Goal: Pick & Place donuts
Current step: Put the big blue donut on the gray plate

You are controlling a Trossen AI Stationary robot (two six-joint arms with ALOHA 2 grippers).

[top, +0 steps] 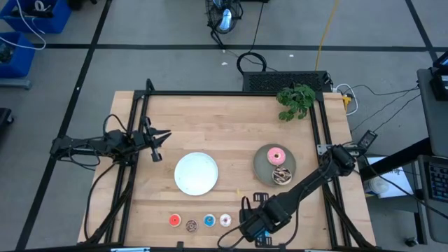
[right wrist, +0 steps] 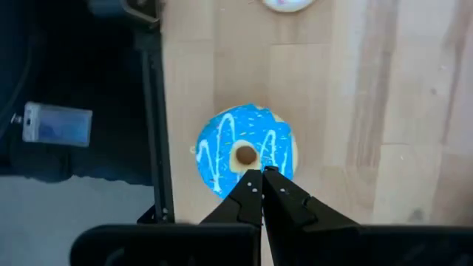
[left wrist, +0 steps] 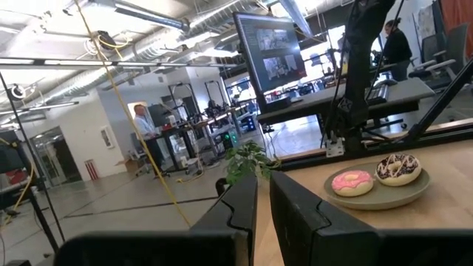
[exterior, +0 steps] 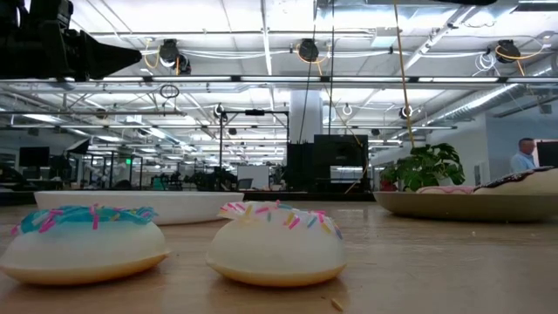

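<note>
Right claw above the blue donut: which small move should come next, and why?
Probably open the fingers, then descend. In the right wrist view, the right claw is closed, its tips together just over the blue-iced toy ring donut with white drizzle, which lies free on the wooden table. Closed fingers cannot grip it.

The right hand (top: 246, 232) hangs closed at the table's near edge, while the left hand (top: 162, 137), slightly open, waits at the left side.

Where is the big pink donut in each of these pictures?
High view: pink donut right of centre, on the grey plate.
Low view: far right, barely above the plate's rim.
Left wrist view: lower right, on the plate.
Right wrist view: not in it.
Shared landmark: the leafy plant.
</note>
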